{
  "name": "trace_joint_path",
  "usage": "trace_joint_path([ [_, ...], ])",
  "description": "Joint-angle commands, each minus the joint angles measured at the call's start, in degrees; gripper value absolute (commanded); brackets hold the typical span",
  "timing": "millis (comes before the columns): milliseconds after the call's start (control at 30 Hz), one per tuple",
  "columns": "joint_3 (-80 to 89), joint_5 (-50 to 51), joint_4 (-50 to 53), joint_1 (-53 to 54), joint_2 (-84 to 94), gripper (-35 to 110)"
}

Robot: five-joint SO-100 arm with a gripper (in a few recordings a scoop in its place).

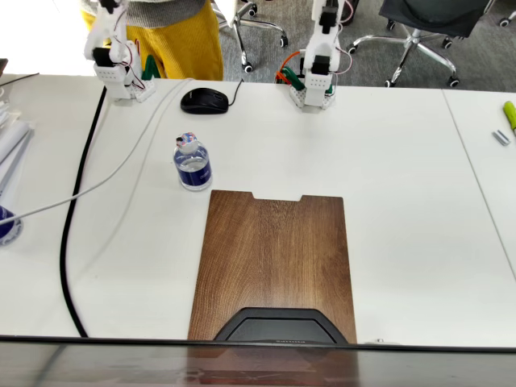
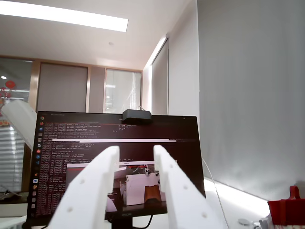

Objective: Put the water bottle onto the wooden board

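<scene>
In the wrist view the gripper (image 2: 136, 155) has its 2 white fingers (image 2: 90, 191) spread a little apart with nothing between them, and they touch nothing; the camera looks out across the room at a dark monitor (image 2: 114, 167) standing on the table, with a grey wall beyond. In the fixed view the white arm (image 1: 318, 60) stands folded upright on its base at the far edge of the white table (image 1: 403, 201), its upper part cut off by the top of the picture. The water bottle (image 1: 192, 162) stands upright on the bare tabletop, well apart from the arm, nearer the camera and to the left of the arm's base. It sits just beside the far left corner of the wooden board (image 1: 274, 262), not on it. The board lies flat with its notched short edge toward the arm. A black computer mouse (image 1: 205, 100) lies beyond the bottle near the far edge, and a thick black cable (image 1: 71, 218) runs down the table's left side.
</scene>
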Motion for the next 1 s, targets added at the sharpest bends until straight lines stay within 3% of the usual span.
trace_joint_path([
  [0,-15.3,-0.4,12.0,1.6,-8.7,9],
  [367,-14.4,-1.5,51.5,3.0,0.5,10],
  [633,0.3,1.0,53.5,3.7,8.7,11],
  [967,5.7,7.7,53.6,2.7,7.7,9],
])
